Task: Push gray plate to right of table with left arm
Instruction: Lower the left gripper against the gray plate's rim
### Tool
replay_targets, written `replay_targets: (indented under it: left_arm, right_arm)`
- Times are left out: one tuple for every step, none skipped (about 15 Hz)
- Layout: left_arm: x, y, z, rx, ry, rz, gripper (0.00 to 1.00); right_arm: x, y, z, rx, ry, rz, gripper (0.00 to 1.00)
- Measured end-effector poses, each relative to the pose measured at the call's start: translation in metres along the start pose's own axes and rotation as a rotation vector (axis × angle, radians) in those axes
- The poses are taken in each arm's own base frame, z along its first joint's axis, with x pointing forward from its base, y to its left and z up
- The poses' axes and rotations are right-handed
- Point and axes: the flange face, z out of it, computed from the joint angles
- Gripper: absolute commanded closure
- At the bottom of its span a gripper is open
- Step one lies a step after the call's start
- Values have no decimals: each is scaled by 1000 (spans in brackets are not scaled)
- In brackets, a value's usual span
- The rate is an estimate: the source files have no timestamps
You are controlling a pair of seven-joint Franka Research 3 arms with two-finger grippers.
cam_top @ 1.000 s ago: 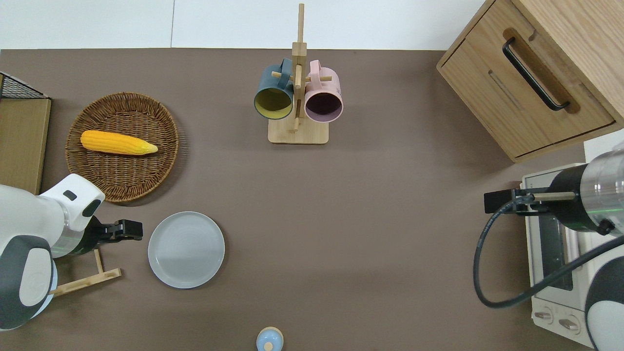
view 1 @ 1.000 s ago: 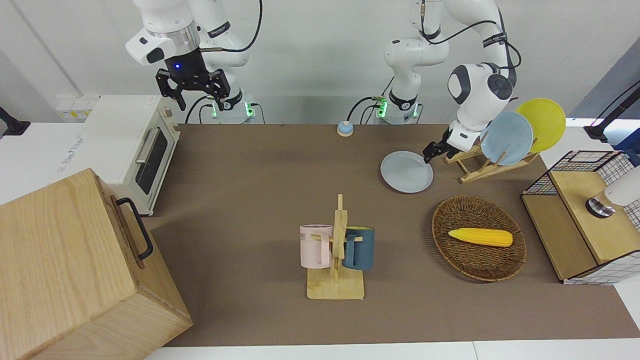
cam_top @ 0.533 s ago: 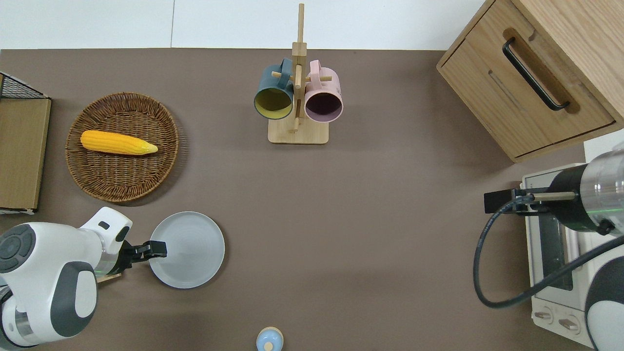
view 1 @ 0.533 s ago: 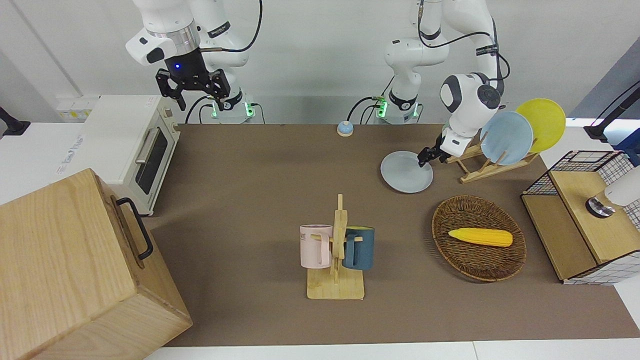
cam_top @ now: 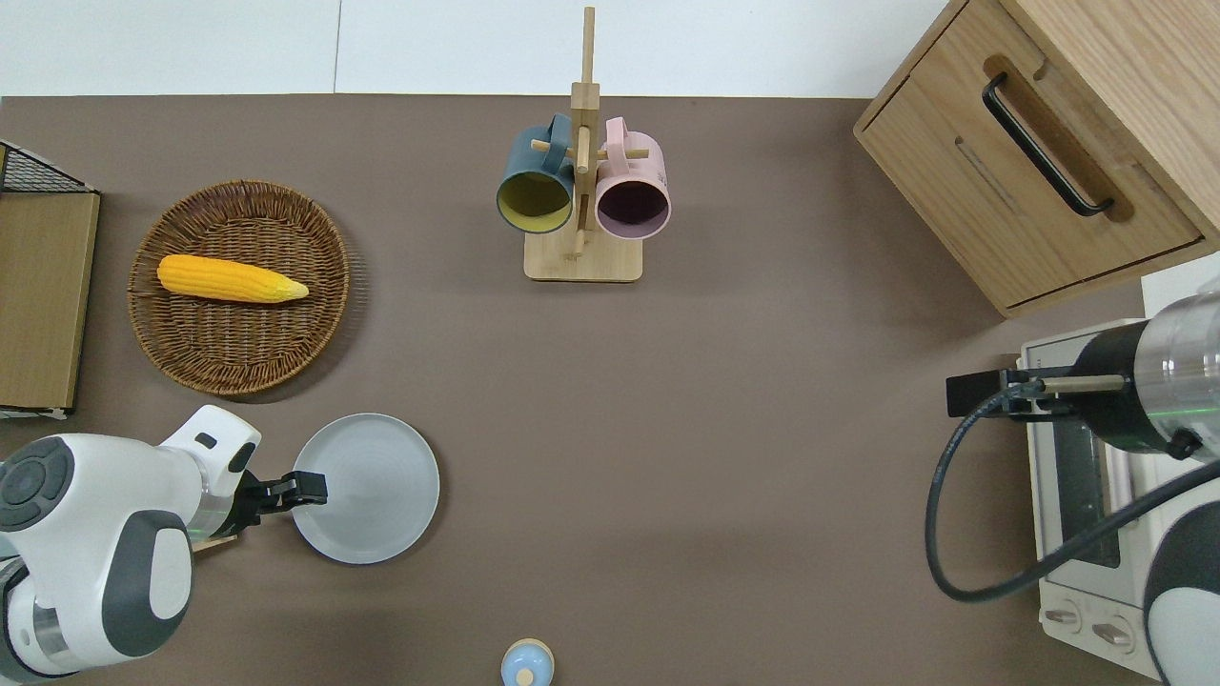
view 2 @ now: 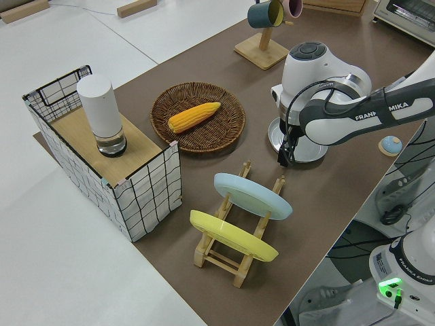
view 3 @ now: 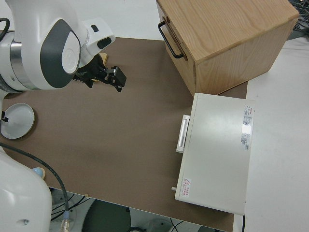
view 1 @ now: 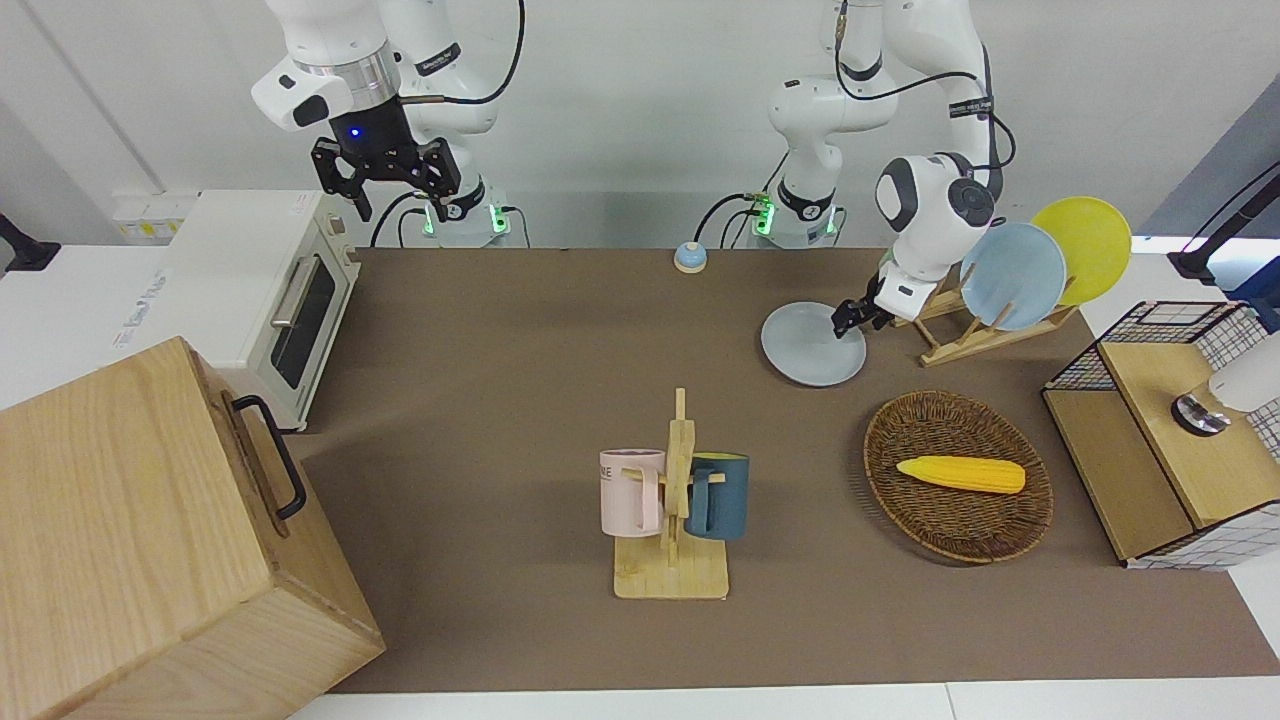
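Left gripper [cam_top: 307, 490] sits low at the gray plate [cam_top: 372, 488], its black tip over the rim on the side toward the left arm's end of the table; it is still open and starting to close, but whether it truly touches the rim cannot be told. Its arm [view 2: 380, 112] carries the lettering "FRANKA" on the white link, with "EMIKA" after it, partly covered by a black band. The right gripper [view 1: 385, 170] is parked with its fingers spread apart and nothing between them.

Brown matting covers the table [cam_top: 762, 429], which has white edges and stands before a pale wall. Nearest the robots, at the table's edge, sits a small blue knob [cam_top: 526, 664]. The plate lies flat a little farther out, beside a wooden plate rack [view 2: 234, 251] holding a light-blue plate [view 2: 253, 195] and a yellow plate [view 2: 231, 236] on edge. Farther still is a wicker basket [cam_top: 305, 333] with a corn cob [cam_top: 229, 278] in it. At the left arm's end stands a wire crate [view 2: 146, 197] with a white cylinder [view 2: 102, 115] on its wooden top. At the right arm's end are a white toaster oven [view 3: 217, 154], whose labels are too small to read, and a wooden cabinet [cam_top: 1039, 143]. Farthest out, a mug stand [cam_top: 581, 257] bears a dark-blue mug [cam_top: 534, 181] and a pink mug [cam_top: 634, 186] printed with letters I cannot make out.
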Motion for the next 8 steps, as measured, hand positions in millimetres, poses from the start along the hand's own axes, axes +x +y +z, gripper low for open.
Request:
replay_targets:
  left_arm:
    - [1, 1, 5, 2, -2, 3, 374]
    - [1, 1, 8, 3, -6, 3, 487]
    - [1, 2, 9, 3, -7, 5, 618]
    - [1, 2, 10, 3, -6, 6, 736]
    - [1, 2, 10, 3, -5, 6, 807]
    - [1, 2, 10, 3, -3, 7, 864]
    - [1, 2, 9, 3, -1, 7, 923]
    - [1, 2, 9, 3, -1, 7, 961]
  right_arm:
    - [0, 0, 0, 0, 0, 0, 5]
    - [0, 0, 0, 0, 0, 0, 5]
    - [0, 0, 0, 0, 0, 0, 5]
    - [0, 0, 0, 0, 0, 0, 5]
    - [0, 0, 0, 0, 0, 0, 5]
    - [0, 0, 0, 0, 0, 0, 5]
    - [0, 0, 0, 0, 0, 0, 5]
    - [0, 0, 0, 0, 0, 0, 5]
